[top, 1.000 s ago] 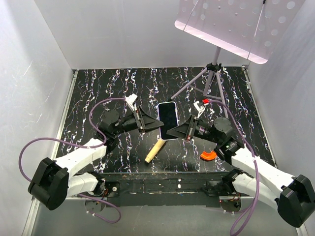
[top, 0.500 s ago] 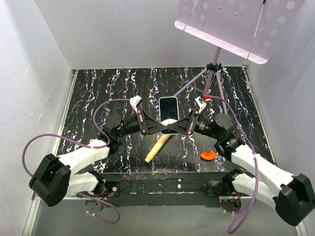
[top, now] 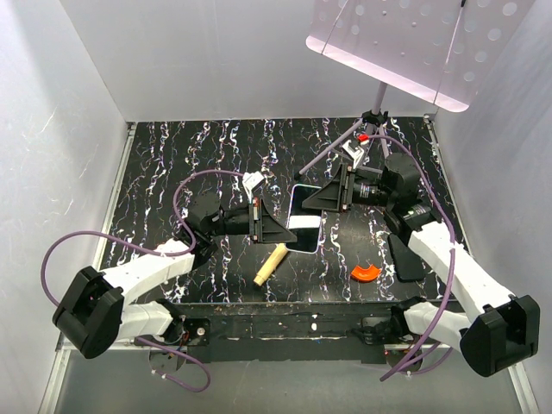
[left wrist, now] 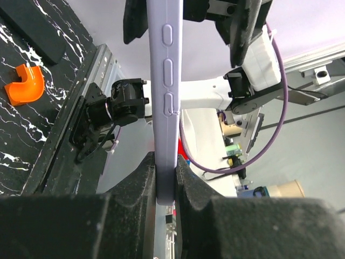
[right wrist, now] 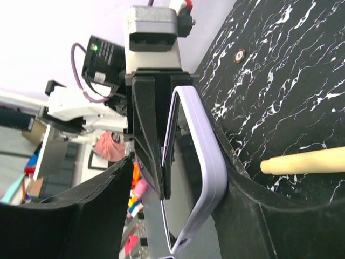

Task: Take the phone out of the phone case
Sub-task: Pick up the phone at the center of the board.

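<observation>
**Case pinched on my left, right jaws spread around its other edge**

My left gripper (left wrist: 164,178) is clamped tight on the phone case (left wrist: 164,81), holding it on one long edge, up off the tabletop (top: 172,155). It hangs over the middle of the tabletop, a little toward the right edge. The phone (top: 304,211) sits inside the case with its glossy screen turned up toward the overhead camera, so nothing has been separated yet.

What matters for my next move is how the case lies between my hands. Its long axis runs roughly from the far edge of the tabletop to the near edge, crossways to both sets of fingers. My left fingers come at it from the left side. My right gripper (right wrist: 175,167) comes from the right, toward the far end of the opposite long edge. That gripper is spread open with the lavender edge between its jaws. One finger touches the case and the other stands well apart, so it grips nothing.

The right hand is the free one and it is already at the work. I judge it should close on the edge or push on the back of the shell while my left keeps the other side steady.

I can read no brand, label or print on the phone or the case. The case side shows only moulded button bumps.

The wooden dowel (top: 272,263) and the orange curved piece (top: 366,273) lie below, near the near edge.
</observation>
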